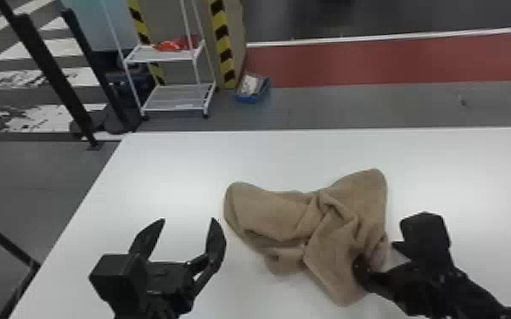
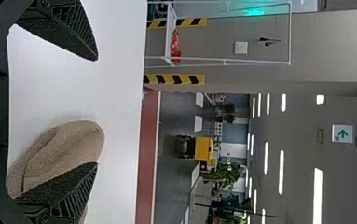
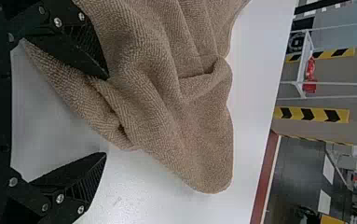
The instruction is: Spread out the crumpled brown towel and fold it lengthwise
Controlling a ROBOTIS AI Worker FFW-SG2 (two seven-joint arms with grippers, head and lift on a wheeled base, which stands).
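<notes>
The brown towel (image 1: 293, 216) lies crumpled on the white table, with twisted folds at its middle and a corner pointing toward the robot. Left of it, my left gripper (image 1: 189, 231) stands open with nothing between its fingers. At the towel's right near side is my right gripper (image 1: 380, 256), open, one finger against the cloth. In the left wrist view, the towel (image 2: 69, 149) shows behind one finger of the left gripper (image 2: 97, 112). In the right wrist view, one finger of the right gripper (image 3: 107, 115) overlaps the towel (image 3: 167, 102); the other is over bare table.
The white table (image 1: 174, 165) has its left edge slanting beside my left arm and its far edge beyond the towel. On the floor behind stand a white wire rack (image 1: 178, 97) and a blue bin (image 1: 253, 89); black posts (image 1: 51, 76) rise at the far left.
</notes>
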